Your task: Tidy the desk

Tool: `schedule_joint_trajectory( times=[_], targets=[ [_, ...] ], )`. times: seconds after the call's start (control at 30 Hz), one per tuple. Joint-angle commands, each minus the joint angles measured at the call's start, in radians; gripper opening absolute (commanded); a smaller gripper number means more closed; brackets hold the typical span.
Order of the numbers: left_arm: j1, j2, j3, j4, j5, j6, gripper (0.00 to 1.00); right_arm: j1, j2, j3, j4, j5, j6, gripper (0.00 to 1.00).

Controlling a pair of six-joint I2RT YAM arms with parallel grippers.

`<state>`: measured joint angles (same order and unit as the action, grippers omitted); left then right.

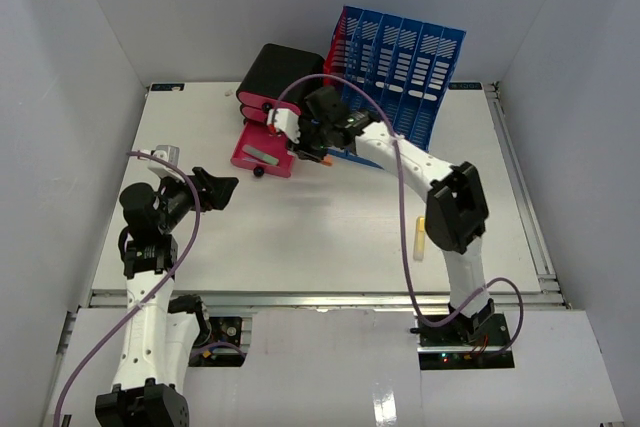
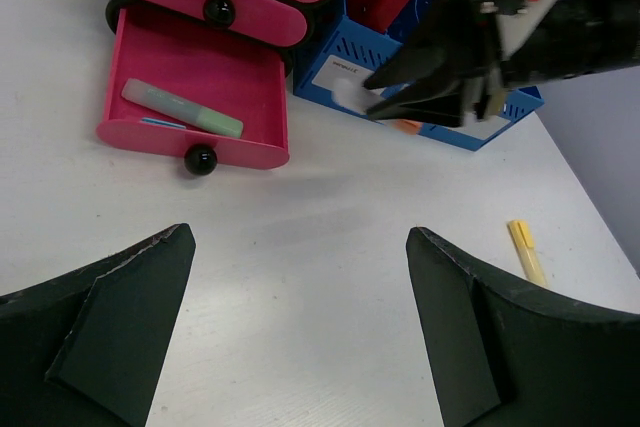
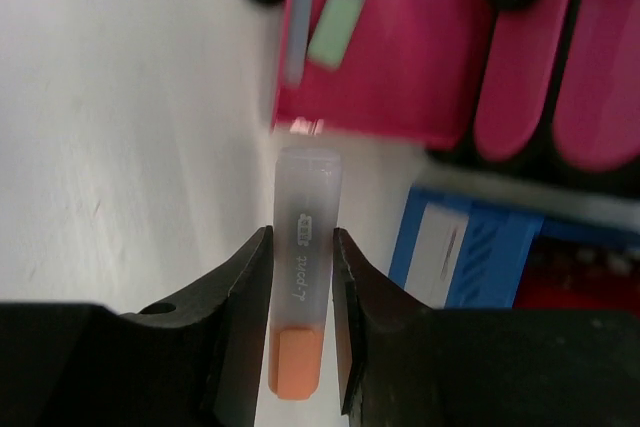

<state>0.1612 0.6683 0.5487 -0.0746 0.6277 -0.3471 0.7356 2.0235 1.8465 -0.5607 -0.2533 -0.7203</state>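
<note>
We see the right gripper (image 3: pixel 301 242) clamped on an orange highlighter (image 3: pixel 297 352), just beside the open pink drawer (image 2: pixel 240 82). The left gripper (image 2: pixel 300 235) hovers, jaws wide apart, above the white desk (image 1: pixel 330 237), which lies beneath both arms.

Robot lab cell staging a mock office desk
Plain grey panel walls (image 1: pixel 90 27) are boxing in a large flat white tabletop with metal rail edges (image 1: pixel 300 237). A white jointed left robot arm (image 1: pixel 150 317) and a white jointed right robot arm (image 1: pixel 462 247) are standing bolted at its near edge, facing a black-and-pink plastic drawer unit (image 1: pixel 270 82) and a blue slotted plastic file rack (image 1: pixel 400 67)
</note>
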Motion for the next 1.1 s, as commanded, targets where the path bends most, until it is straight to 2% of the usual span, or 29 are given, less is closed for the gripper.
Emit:
schedule_joint_trajectory(
  times=[0.0,0.07,0.23,0.43,0.57,0.67,0.73,0.87,0.93,1.07],
  targets=[
    [-0.003,-0.031,-0.005,0.001,-0.02,0.021,0.98,0.08,0.178,0.293,0.058,0.079,0.02,0.08],
    [-0.004,-0.038,-0.006,-0.001,-0.024,0.023,0.98,0.097,0.236,0.35,0.163,0.124,0.057,0.08],
    [-0.003,-0.041,-0.007,-0.006,-0.018,0.026,0.98,0.123,0.34,0.353,0.407,0.234,0.12,0.08],
    [-0.006,-0.035,-0.007,-0.004,-0.006,0.025,0.98,0.125,0.412,0.347,0.546,0.351,0.098,0.11],
    [-0.005,-0.033,-0.007,-0.004,0.003,0.023,0.98,0.125,0.423,0.313,0.599,0.364,0.098,0.41],
    [-0.005,-0.032,-0.009,-0.001,0.007,0.023,0.98,0.128,0.413,0.288,0.599,0.367,0.095,0.58],
    [-0.003,-0.022,-0.019,0.021,0.017,0.011,0.98,0.131,0.383,0.279,0.585,0.365,0.097,0.62],
    [-0.005,0.05,-0.036,0.05,-0.019,-0.104,0.98,0.128,0.24,0.206,0.498,0.305,0.139,0.66],
    [-0.005,0.105,-0.02,0.053,0.047,-0.125,0.98,0.12,0.115,0.165,0.402,0.244,0.16,0.68],
    [-0.014,0.21,-0.003,0.062,0.186,-0.144,0.96,0.046,-0.181,-0.053,0.202,-0.068,0.18,0.71]
  ],
)
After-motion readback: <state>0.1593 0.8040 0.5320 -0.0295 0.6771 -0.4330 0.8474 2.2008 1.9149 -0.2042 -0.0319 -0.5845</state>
